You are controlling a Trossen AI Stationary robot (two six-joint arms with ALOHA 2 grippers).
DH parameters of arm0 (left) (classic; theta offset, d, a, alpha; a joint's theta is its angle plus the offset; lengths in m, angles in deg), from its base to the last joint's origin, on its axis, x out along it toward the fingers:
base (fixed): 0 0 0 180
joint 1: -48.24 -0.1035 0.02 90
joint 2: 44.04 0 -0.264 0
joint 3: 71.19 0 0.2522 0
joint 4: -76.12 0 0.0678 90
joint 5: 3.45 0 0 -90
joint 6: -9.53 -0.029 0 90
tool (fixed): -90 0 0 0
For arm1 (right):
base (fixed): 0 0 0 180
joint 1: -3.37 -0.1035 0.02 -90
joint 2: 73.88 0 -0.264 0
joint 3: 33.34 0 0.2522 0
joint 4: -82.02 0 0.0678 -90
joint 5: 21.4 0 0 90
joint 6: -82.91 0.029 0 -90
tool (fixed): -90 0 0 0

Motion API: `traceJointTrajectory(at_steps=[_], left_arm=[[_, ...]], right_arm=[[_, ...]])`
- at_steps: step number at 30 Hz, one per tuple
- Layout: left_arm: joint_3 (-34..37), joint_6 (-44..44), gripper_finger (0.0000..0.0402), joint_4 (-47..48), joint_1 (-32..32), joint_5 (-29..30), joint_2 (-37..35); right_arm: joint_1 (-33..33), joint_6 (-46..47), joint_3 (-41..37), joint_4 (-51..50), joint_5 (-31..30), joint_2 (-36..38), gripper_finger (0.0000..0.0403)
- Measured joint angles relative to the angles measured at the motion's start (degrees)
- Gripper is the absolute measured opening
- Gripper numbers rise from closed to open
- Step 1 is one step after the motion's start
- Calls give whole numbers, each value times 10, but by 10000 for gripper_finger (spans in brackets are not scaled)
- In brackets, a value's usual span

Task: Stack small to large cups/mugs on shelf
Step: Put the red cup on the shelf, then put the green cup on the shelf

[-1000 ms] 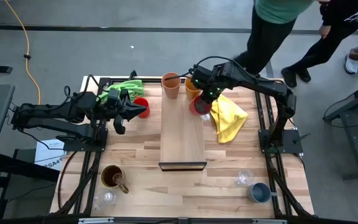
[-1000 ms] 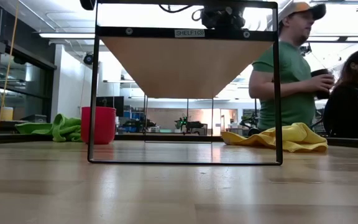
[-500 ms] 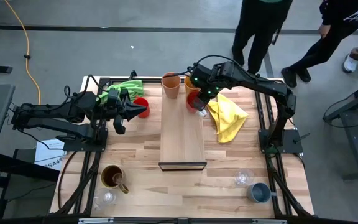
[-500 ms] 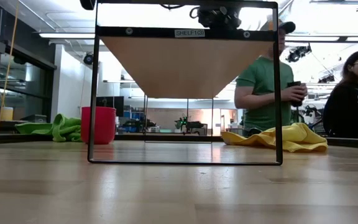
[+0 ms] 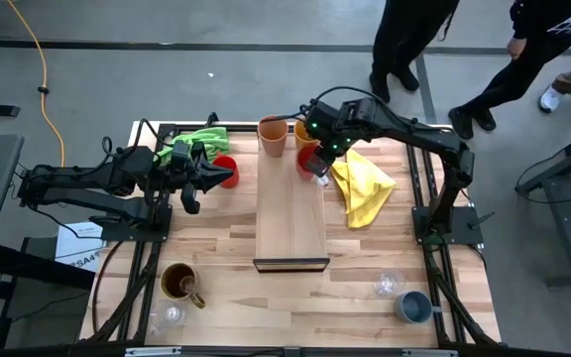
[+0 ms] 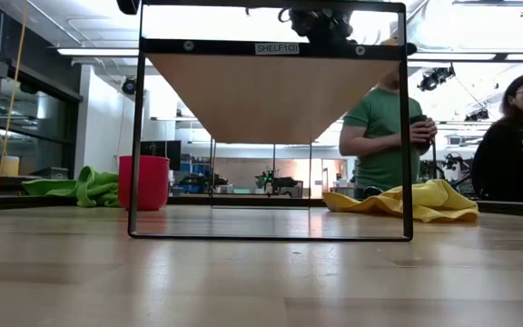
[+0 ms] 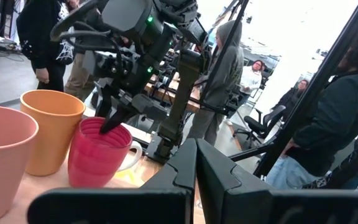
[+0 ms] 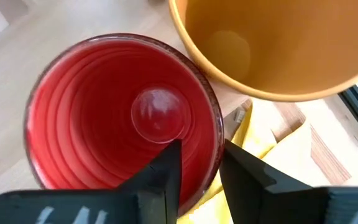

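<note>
1. You are working the right gripper [image 8: 197, 168] at the far end of the desk [image 5: 226, 288], over the shelf's far right corner. Its jaws are straddling the wall of a red mug [image 8: 120, 121], one finger inside and one outside, letting go of the rim.

2. That red mug [image 5: 312, 162] is sitting at the shelf's far right corner, just beside the orange tumbler [image 5: 307, 136]. In the left wrist view the mug [image 7: 98, 152] is reading as upright; it is resting on the shelf.

3. The left gripper [image 5: 194, 183] is waiting left of the shelf, jaws closed and holding nothing, with the second red mug [image 5: 225, 171] and green cloth [image 5: 198, 141] near it.

4. The step in hand looks like setting down and releasing this mug on the shelf, which is also holding the peach and orange tumblers.

5. Next you are needing to let go fully and back the gripper away, leaving the mug on the shelf.

6. The brown mug [image 5: 181, 283], grey-blue mug [image 5: 413, 306] and clear glasses [image 5: 388, 285] are all waiting off the shelf.
</note>
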Motion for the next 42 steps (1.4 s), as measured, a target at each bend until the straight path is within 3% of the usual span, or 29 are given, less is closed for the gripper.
traceJointTrajectory(at_steps=[22,29,32,36,39,42], left_arm=[[0,0,0,0,0,0,0],[0,1,0,0,0,0,0],[0,1,0,0,0,0,0],[0,1,0,0,0,0,0],[0,1,0,0,0,0,0],[0,0,0,1,0,0,0]], right_arm=[[0,-22,0,20,-4,60,94],[-31,-49,-15,-1,-13,123,94],[-55,-59,-83,19,-31,183,94],[-86,-23,-256,120,-31,311,94],[-107,11,-395,242,-27,423,94],[-123,15,-515,429,-18,525,94]])
